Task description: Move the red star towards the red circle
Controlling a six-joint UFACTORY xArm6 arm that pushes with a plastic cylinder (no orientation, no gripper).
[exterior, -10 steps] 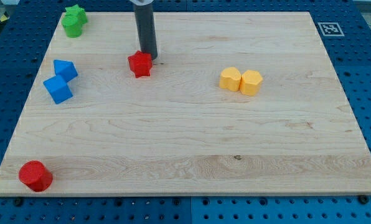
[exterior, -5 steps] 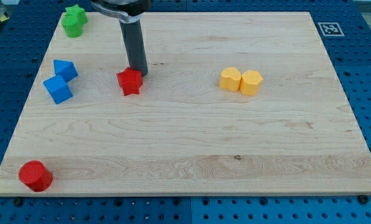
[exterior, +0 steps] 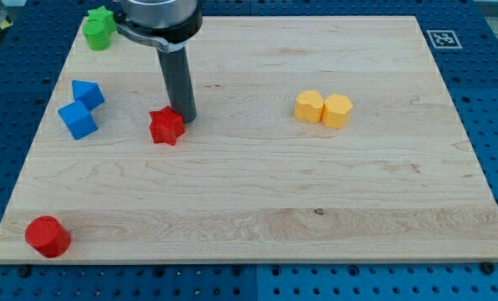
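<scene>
The red star point(exterior: 166, 126) lies on the wooden board point(exterior: 257, 192), left of its middle. My tip point(exterior: 185, 118) touches the star's upper right side. The red circle point(exterior: 48, 237) sits near the board's bottom left corner, far below and to the left of the star.
Two blue blocks point(exterior: 80, 109) lie left of the star, touching each other. Two green blocks point(exterior: 99, 28) sit at the top left corner. Two yellow blocks point(exterior: 323, 109) sit side by side right of centre. A printed marker point(exterior: 441, 38) is at the top right corner.
My tip has moved down and to the left, pushing the red star the same way, closer to the red circle. The other blocks have not moved.
</scene>
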